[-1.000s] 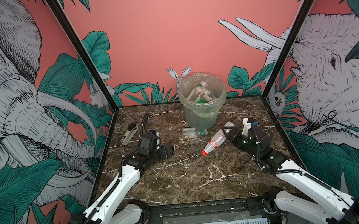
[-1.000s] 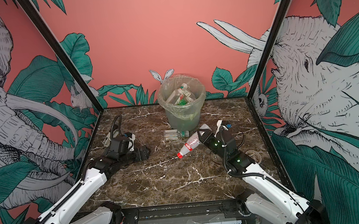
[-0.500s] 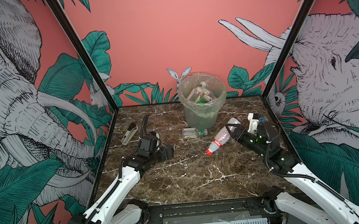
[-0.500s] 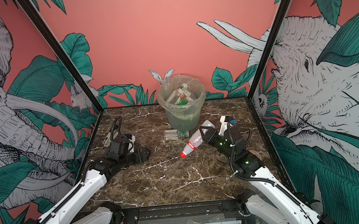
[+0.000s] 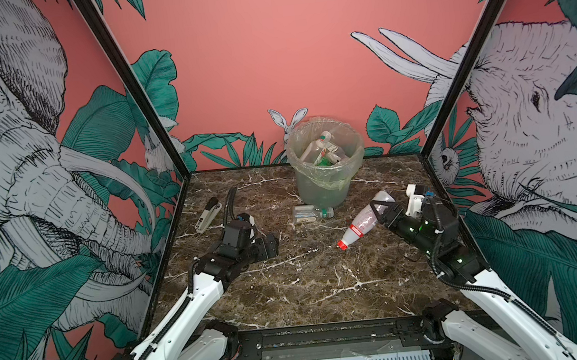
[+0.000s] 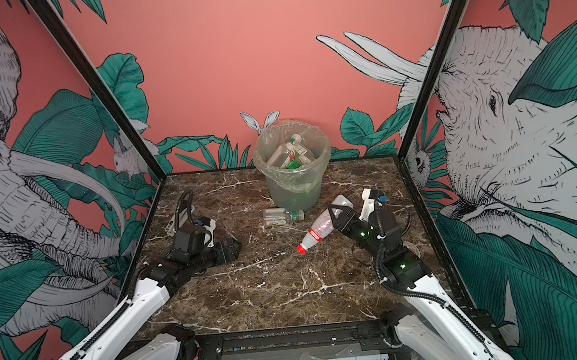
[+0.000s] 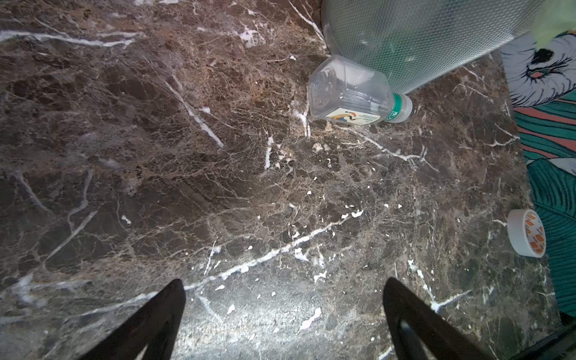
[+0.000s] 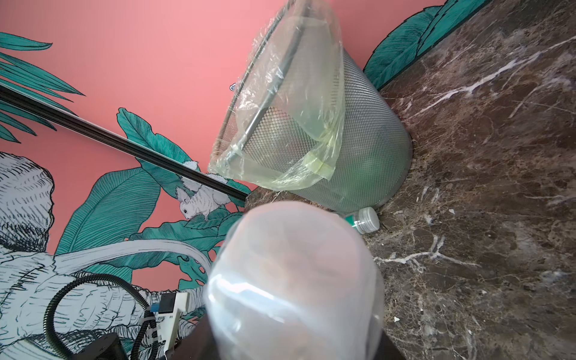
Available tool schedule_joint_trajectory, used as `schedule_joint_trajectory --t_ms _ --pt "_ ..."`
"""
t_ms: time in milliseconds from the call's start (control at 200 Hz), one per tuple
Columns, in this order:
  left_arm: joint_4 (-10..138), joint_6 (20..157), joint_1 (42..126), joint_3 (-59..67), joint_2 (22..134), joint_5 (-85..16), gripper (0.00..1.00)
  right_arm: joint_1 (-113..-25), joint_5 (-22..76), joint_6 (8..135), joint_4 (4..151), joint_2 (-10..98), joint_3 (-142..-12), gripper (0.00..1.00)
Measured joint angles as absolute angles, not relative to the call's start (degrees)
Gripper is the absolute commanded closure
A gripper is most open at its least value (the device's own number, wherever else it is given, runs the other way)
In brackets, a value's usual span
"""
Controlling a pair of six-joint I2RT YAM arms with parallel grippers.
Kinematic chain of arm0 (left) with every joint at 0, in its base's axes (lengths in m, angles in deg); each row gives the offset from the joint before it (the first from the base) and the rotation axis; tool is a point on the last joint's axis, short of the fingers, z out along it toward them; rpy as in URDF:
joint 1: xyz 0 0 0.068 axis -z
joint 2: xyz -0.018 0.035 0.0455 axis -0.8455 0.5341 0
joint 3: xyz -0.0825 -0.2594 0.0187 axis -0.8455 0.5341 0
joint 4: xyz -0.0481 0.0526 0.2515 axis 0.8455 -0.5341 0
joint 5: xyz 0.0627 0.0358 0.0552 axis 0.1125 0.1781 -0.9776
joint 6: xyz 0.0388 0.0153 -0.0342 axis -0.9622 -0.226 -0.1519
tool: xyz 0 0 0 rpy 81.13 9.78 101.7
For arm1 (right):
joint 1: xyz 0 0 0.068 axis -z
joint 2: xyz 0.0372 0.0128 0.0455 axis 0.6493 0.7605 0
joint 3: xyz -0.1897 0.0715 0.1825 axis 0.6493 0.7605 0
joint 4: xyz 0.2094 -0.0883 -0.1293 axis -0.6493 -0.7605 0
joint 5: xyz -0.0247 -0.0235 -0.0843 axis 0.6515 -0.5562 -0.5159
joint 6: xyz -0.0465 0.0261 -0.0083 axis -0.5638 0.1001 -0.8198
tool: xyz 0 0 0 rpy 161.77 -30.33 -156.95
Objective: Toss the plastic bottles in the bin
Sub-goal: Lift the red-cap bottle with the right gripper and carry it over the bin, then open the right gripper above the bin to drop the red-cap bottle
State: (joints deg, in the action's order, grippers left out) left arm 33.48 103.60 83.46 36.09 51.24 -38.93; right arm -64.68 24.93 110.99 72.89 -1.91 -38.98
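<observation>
Nearest, the left gripper (image 7: 284, 280) gapes empty, front-left of the bin (image 5: 327, 188). The right gripper (image 5: 379, 211) clamps a red-capped bottle (image 5: 358, 225) front-right of the bin, cap down. I judge this the carrying step. The next move needs a lift above the rim, then release. A second bottle (image 5: 310, 213) lies against the bin's foot.

1 bin (image 5: 320, 188), 2 btls outside (red-cap (image 5: 361, 225), green-band (image 5: 308, 214)), several btls (image 5: 311, 150) inside, 1 stapler (image 5: 207, 214), 1 tape roll (image 7: 526, 237).
</observation>
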Motion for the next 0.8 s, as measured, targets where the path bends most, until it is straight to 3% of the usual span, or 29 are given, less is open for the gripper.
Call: schedule_joint_trajectory --t_ms 290,530,590,645,710,740,800 --pt "33.6 103.9 83.5 36.6 51.2 -38.9 0.01 -64.6 25.9 110.1 72.7 1.9 -42.7 0.46" --pt "34.4 105.1 83.5 36.7 51.2 -38.9 0.01 -63.4 22.9 106.1 70.5 24.6 -73.4 0.45" --pt "34.5 105.5 83.5 36.7 51.2 -38.8 0.01 -62.7 20.5 105.0 69.6 32.3 -84.4 0.38" --pt "34.6 106.1 83.5 36.7 51.2 -38.7 0.01 -62.0 18.6 103.9 68.4 39.0 -94.0 0.21" --pt "34.7 106.6 83.4 36.7 51.1 -38.5 0.01 -61.1 17.0 103.1 66.6 47.2 -104.9 0.17" --pt "34.8 106.8 83.5 36.7 51.1 -38.5 0.01 -60.8 16.5 102.9 64.7 50.8 -109.8 0.02" --pt "34.9 107.1 83.4 36.7 51.1 -38.4 0.01 -60.4 16.0 102.7 62.6 56.6 -116.6 0.01"
